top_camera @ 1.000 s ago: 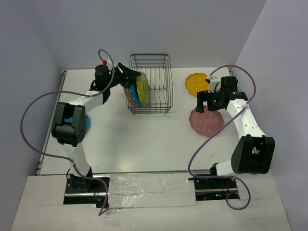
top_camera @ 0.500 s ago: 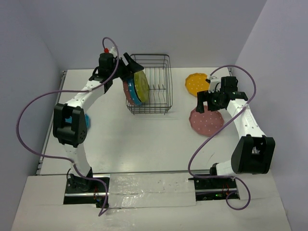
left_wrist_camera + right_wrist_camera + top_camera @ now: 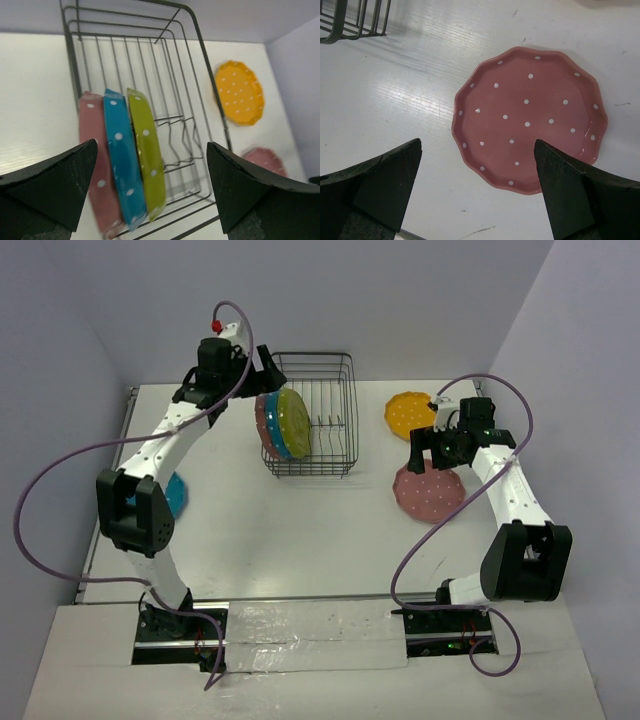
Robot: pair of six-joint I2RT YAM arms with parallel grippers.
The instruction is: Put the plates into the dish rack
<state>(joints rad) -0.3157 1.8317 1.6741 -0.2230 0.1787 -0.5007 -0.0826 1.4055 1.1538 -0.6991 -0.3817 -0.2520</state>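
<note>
The black wire dish rack (image 3: 325, 390) stands at the back middle. A pink plate (image 3: 94, 165), a teal plate (image 3: 120, 165) and a yellow-green plate (image 3: 147, 150) stand on edge side by side at its left end (image 3: 283, 425). My left gripper (image 3: 262, 373) is open and empty, above and behind these plates (image 3: 152, 144). An orange-yellow plate (image 3: 408, 412) and a second pink plate (image 3: 428, 490) lie flat to the right of the rack. My right gripper (image 3: 436, 452) is open and empty above the pink plate's far-left edge. A second teal plate (image 3: 177, 495) lies at the left, partly hidden by my left arm.
The right half of the rack (image 3: 165, 100) holds bare divider prongs. A corner of the rack (image 3: 355, 20) shows at the top left of the right wrist view. Walls close the table at the back and both sides.
My left gripper has let go of the yellow-green plate, which now stands in the rack, and has drawn back and up to the left. The right arm has not moved.
</note>
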